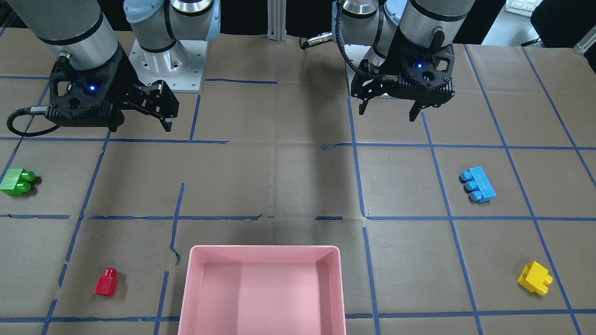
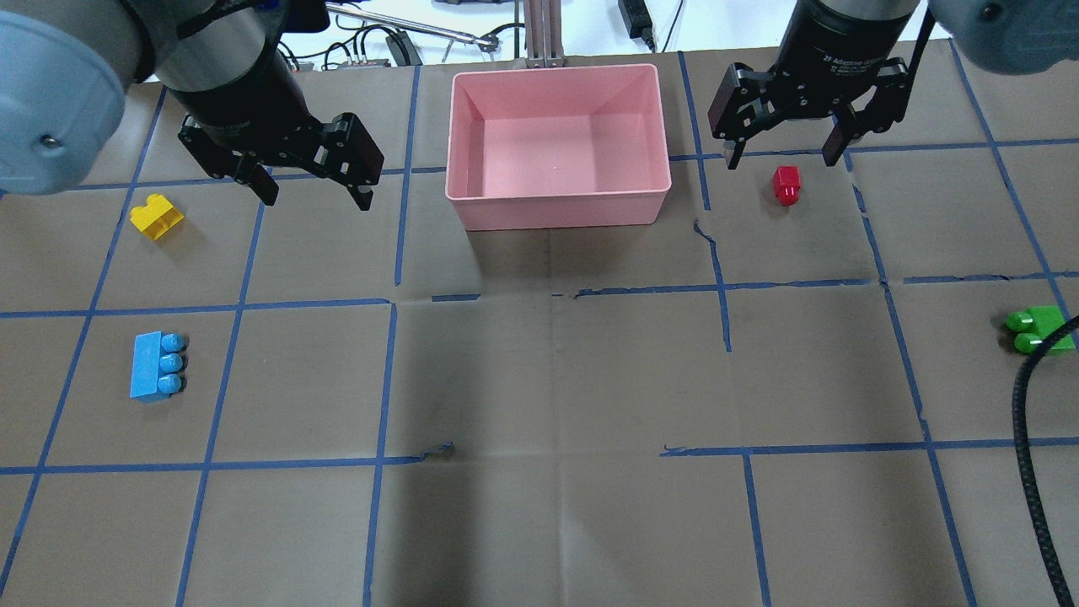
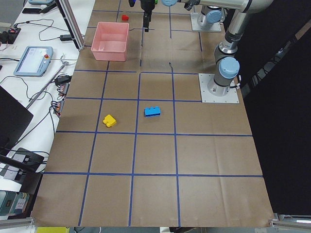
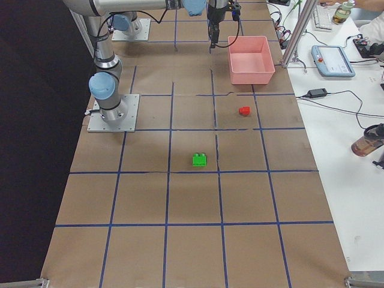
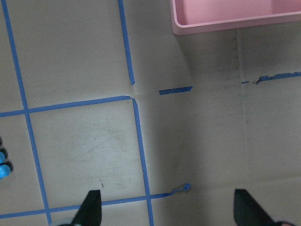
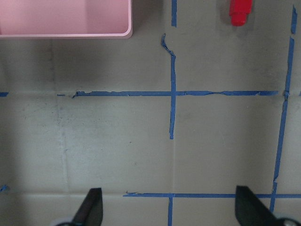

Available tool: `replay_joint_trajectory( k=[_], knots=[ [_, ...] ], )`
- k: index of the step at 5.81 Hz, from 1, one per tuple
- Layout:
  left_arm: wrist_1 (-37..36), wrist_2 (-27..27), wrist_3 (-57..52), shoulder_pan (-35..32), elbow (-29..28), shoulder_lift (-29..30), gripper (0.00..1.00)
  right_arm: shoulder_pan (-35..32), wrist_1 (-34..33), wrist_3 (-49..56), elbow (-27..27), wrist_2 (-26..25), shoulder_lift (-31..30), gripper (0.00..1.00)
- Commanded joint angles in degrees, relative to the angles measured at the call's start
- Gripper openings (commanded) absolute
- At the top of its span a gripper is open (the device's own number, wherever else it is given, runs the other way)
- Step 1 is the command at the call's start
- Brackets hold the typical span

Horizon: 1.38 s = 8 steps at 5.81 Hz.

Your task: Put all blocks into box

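We are looking down at a table (image 2: 556, 379) covered in brown paper, which blue tape is dividing into squares. Two robot arms are reaching over it, the left arm (image 2: 228, 67) over the left half and the right arm (image 2: 843, 34) over the right half. The pink box (image 2: 556, 206) is sitting at the middle of the table's far edge, opposite the robot. The left gripper (image 2: 317, 198) is hanging well above the paper on the box's left, its fingers spread wide and gripping nothing. The right gripper (image 2: 781, 158) is hanging on the box's right, likewise spread wide and gripping nothing. All four blocks are lying on the paper outside the box. The light-blue block (image 2: 150, 365) is lying on its side on the left half, well apart from the box, its three studs pointing toward the table's middle. The green block (image 2: 1041, 329) is lying on its side near the right edge, its studs also pointing inward. The yellow block (image 2: 157, 216) is resting on the left half, farther out than the left gripper. The red block (image 2: 786, 184) is lying near the box's right side, and the right wrist camera is showing it ahead of the spread fingers.
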State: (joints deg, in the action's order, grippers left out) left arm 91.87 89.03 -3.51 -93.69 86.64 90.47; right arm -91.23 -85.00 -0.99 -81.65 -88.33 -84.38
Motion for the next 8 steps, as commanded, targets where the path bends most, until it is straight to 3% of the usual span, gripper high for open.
replay_joint_trajectory(
  k=[1,4,5,6,8],
  knots=[
    [-0.2,0.0,-0.2,0.1,0.2,-0.2,0.99,-0.1,0.0,-0.1,-0.1,0.0,0.0,1.0],
    [1.1,0.2,-0.5,0.4,0.3,-2.0,0.99,0.0,0.0,0.0,-0.1,0.0,0.0,1.0],
    [1.0,6.2,0.2,1.0,1.2,-2.1,0.99,0.0,0.0,0.0,-0.1,0.0,0.0,1.0],
    [1.0,6.9,-0.2,5.0,2.0,-1.1,0.99,0.0,0.0,0.0,-0.2,0.0,0.0,1.0],
    [0.9,6.6,-3.6,19.4,1.7,5.3,0.99,0.0,0.0,0.1,-0.3,-0.1,0.1,1.0]
  ],
)
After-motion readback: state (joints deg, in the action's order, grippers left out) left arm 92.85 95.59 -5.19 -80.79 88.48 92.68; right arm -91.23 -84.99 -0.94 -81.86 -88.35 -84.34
